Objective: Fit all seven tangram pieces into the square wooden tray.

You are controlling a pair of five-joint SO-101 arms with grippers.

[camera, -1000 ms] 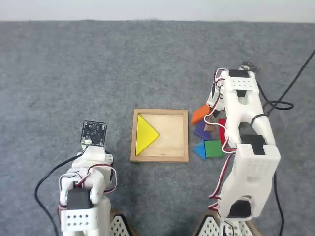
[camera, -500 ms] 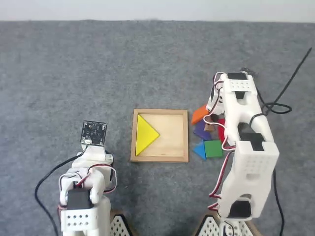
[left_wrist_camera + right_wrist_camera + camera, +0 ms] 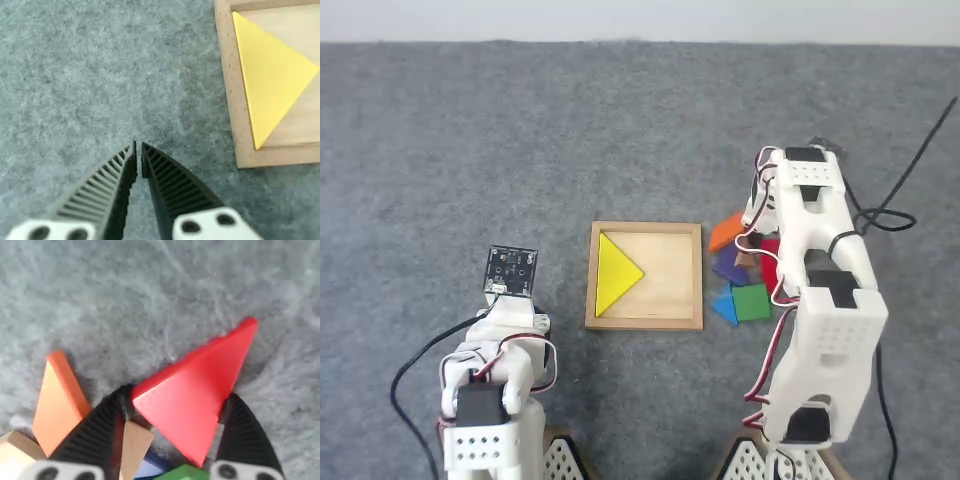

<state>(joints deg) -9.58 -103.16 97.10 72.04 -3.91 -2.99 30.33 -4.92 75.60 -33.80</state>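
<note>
The right gripper [image 3: 178,399] pinches the red triangle [image 3: 200,380] by two edges, just beside the orange piece [image 3: 57,395], right of the wooden tray [image 3: 645,324]. The yellow triangle [image 3: 614,273] hugs the tray's left wall, and the tray's right half is bare wood. The left gripper [image 3: 138,146], fingers pressed together, hangs over grey carpet [image 3: 75,75] left of the tray.

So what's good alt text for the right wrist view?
A red triangle is pinched in the right gripper over grey carpet. An orange piece lies beside it; a tan piece and a green piece sit close by.
</note>
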